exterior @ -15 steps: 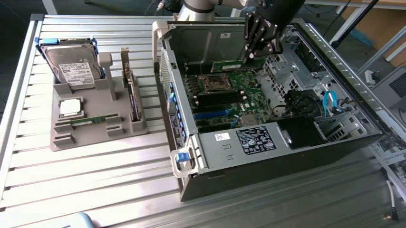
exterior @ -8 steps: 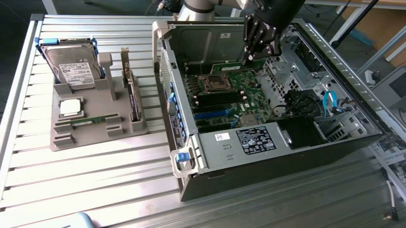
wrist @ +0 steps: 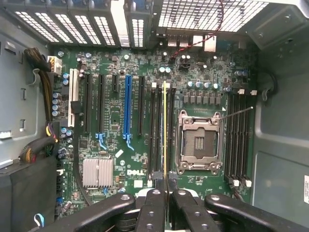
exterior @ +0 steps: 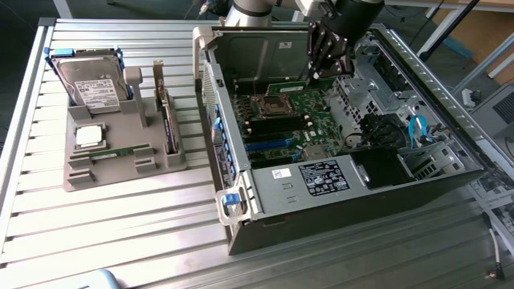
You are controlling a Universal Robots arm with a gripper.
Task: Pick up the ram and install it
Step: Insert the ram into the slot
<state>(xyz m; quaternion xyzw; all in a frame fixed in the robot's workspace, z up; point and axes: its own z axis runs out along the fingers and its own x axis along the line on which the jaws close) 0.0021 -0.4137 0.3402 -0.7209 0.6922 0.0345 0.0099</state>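
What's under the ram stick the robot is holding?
The green motherboard, with long black memory slots beside an empty processor socket. The ram hides whatever lies straight beneath it.

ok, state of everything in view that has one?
gripper: shut on the ram
ram: held edge-on over the memory slots, not seated
CPU socket: empty
computer case: side open
second ram stick: lying in the tray
processor chip: in the tray
expansion card: upright in the tray
hard drive: in the tray
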